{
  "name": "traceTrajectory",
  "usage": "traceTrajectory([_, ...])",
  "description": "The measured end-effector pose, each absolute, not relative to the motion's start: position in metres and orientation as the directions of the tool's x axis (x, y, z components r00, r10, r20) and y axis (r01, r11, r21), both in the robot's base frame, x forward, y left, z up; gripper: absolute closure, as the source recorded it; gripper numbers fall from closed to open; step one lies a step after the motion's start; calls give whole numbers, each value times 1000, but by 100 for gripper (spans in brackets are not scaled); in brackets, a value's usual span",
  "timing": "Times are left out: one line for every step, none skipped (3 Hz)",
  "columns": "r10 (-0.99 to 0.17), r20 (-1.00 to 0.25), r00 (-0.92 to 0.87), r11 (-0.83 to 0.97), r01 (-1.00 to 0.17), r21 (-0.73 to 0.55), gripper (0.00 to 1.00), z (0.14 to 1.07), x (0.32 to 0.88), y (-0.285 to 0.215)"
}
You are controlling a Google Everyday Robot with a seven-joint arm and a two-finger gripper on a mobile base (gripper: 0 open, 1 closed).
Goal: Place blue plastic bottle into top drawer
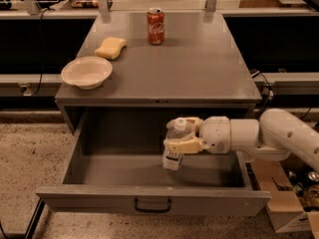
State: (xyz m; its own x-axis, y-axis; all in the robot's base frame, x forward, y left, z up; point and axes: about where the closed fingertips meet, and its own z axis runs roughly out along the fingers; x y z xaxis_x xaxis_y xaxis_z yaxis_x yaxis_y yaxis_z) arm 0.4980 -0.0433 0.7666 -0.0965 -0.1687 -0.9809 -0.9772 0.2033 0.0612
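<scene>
step: lowering into top drawer (pixel 149 200) | gripper (pixel 180 137) inside drawer, fingers clamped on blue plastic bottle (pixel 176 143), upright, base near floor | next: set down, release

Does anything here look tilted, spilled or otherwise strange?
Nothing is spilled or damaged. Only the blue plastic bottle leans slightly, gripped by the claw inside the open top drawer, right of centre.

Your worktop (pixel 199 68): bowl (pixel 86 71) front-left, sponge (pixel 110 48) behind it, can (pixel 155 26) rear-centre | top drawer (pixel 209 203) open below | hand (pixel 172 133) in from right, clasping blue plastic bottle (pixel 175 151) inside, right of centre.
</scene>
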Motion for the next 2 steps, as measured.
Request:
traceTrajectory([-190, -979, -71, 135, -990, 46, 100, 740, 493, -29])
traceTrajectory([-189, -979, -71, 133, -990, 46, 84, 740, 493, -27])
